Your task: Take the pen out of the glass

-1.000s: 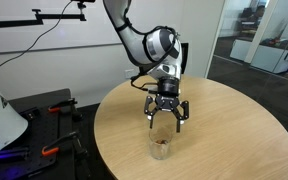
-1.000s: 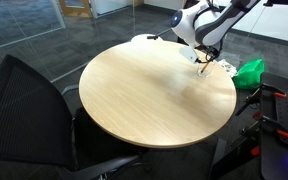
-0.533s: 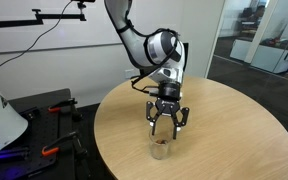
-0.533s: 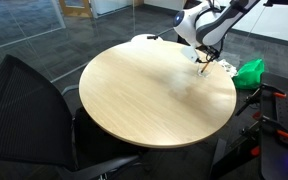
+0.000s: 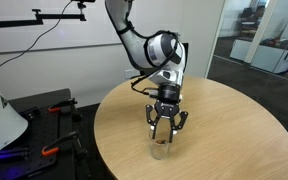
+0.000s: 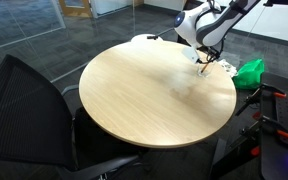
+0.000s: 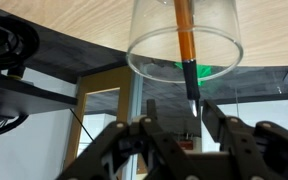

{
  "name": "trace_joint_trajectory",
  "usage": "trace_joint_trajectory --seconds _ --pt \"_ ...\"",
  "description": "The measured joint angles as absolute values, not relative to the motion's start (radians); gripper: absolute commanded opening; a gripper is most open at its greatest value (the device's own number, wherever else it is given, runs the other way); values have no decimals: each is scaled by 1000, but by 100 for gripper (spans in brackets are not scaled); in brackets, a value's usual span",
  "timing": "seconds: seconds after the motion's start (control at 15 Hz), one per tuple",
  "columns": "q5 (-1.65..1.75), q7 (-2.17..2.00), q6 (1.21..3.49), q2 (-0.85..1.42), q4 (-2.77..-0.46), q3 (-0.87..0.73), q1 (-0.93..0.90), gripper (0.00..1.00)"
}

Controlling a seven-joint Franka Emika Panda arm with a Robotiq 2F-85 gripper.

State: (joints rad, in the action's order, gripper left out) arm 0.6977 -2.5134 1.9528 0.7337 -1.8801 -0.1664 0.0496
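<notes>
Up close in the wrist view, the claw [image 7: 179, 108] shows two dark fingers [image 7: 149, 112] spread apart, released and grasping nothing. Just past them the dark end of the pen [image 7: 184, 40] points toward the camera, roughly between the fingers without touching either. The pen's orange-brown shaft stands inside the clear glass [image 7: 144, 50] and leans against its rim. The glass sits on the pale wooden counter [image 7: 64, 25]. In an exterior view, the claw [image 5: 162, 130] is tilted over the glass [image 5: 160, 150] near the edge of the round counter [image 5: 234, 130]. In an exterior view, a black mesh chair [image 6: 29, 110] stands beside the counter [image 6: 144, 90], and a green object [image 6: 250, 72] lies beyond it.
</notes>
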Motion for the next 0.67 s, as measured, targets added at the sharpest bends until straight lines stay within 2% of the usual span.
trace_joint_trajectory --seconds 0.13,0.2,0.33,0.47,0.53,0.67 --pt "689 -2513 1955 734 -1881 -171 53 44" --pt "685 -2513 1957 734 -1882 -173 54 38" --pt "681 -2513 1960 734 -1883 -178 56 19" --pt "680 -2513 1963 734 -1884 -181 57 4" --pt "680 -2513 1963 734 -1884 -182 57 0" --pt "680 -2513 1964 734 -1884 -182 57 1"
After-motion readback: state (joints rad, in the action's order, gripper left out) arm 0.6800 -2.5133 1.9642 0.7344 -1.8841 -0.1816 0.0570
